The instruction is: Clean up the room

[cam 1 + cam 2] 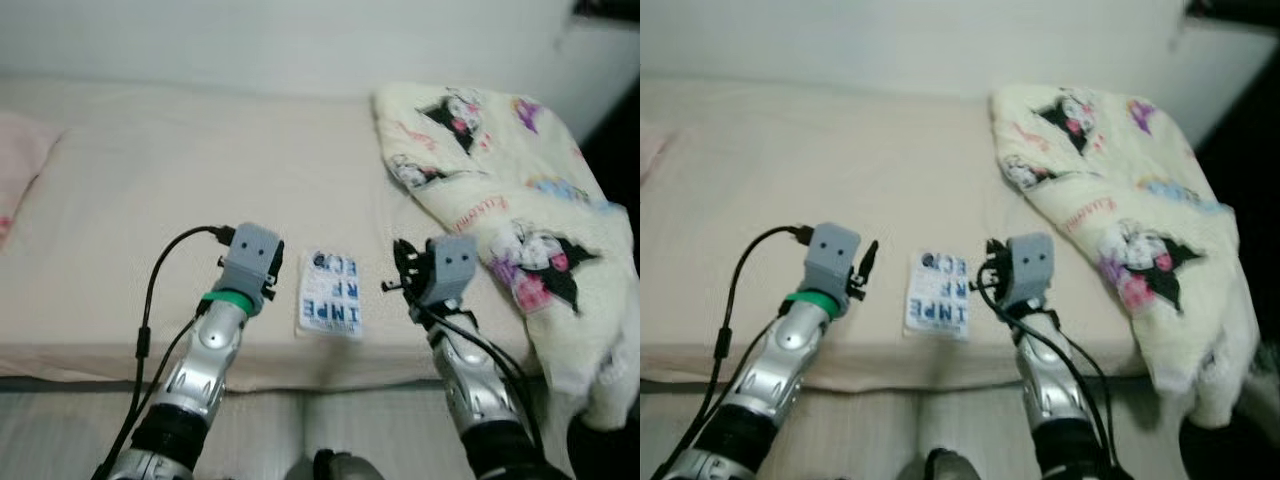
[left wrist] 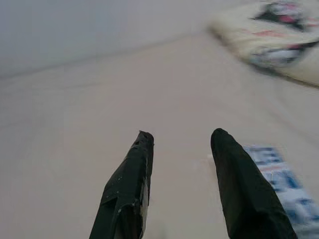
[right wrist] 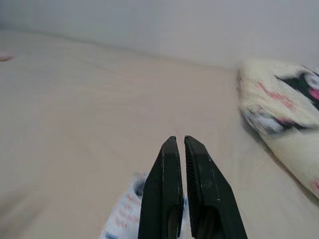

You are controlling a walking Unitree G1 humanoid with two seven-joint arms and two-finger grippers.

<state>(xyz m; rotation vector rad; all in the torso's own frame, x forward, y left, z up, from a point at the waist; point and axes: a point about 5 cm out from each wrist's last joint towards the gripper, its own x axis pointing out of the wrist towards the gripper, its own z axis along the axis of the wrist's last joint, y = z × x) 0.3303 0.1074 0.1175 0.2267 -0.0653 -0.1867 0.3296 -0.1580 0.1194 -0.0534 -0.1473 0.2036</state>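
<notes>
A small white packet with blue print (image 1: 330, 293) lies flat on the beige bed sheet (image 1: 170, 170), close to the bed's front edge. My left gripper (image 2: 182, 137) hovers just left of the packet, open with nothing between its fingers; the packet (image 2: 281, 184) sits beside one finger. My right gripper (image 3: 178, 139) is just right of the packet (image 3: 132, 204), low over the sheet, shut and empty. A cream blanket with cartoon characters (image 1: 500, 190) is heaped on the right of the bed and hangs over its front corner.
A pink pillow (image 1: 20, 160) lies at the bed's far left. A pale wall (image 1: 300, 40) runs behind the bed. The mattress front edge (image 1: 300, 375) is right below both arms. A dark gap (image 1: 615, 130) lies beyond the blanket.
</notes>
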